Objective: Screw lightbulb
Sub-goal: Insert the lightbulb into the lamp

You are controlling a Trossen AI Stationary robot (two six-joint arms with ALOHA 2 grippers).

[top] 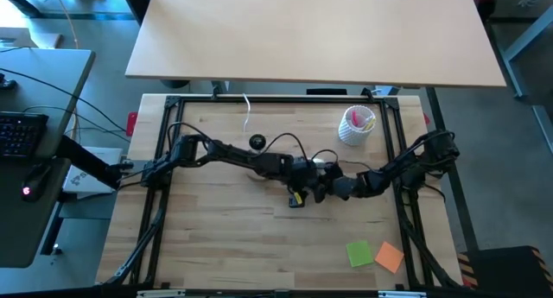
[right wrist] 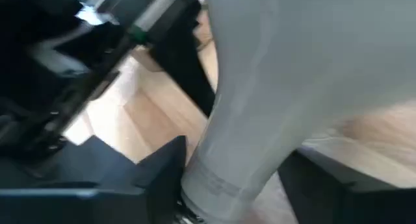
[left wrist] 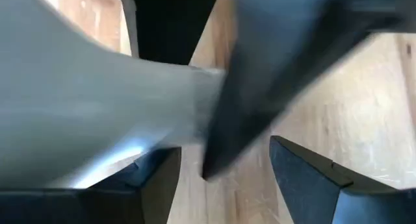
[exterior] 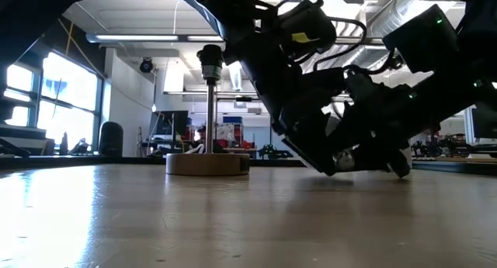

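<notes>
- Left gripper (left wrist: 221, 165) meets the other arm over the wooden table (top: 225, 237), near the round wooden lamp base with its black socket post (top: 257, 142), on the side facing the front edge. Its two dark fingers stand apart with bare wood showing between them, the bulb's round head off to one side.
- Right gripper (right wrist: 234, 165) comes in from the side of the lamp base where the cup stands; its fingers sit either side of the bulb's neck, closing on it.
- One small matte white lightbulb (right wrist: 273, 87) hangs between the two grippers, low over the tabletop and well apart from the lamp base socket. Its globe head fills much of the left wrist view (left wrist: 78, 107). A smooth cone-shaped neck tapers to a narrow screw end beside the right fingers.
- One lamp base stands upright, its socket on a slim post.
- One white cup holding pink items (top: 357, 125) sits farther from the lamp base than the grippers.
- Two square paper notes, one green (top: 359, 253) and one orange (top: 390, 256), lie just beside each other, farthest from the lamp base.
</notes>
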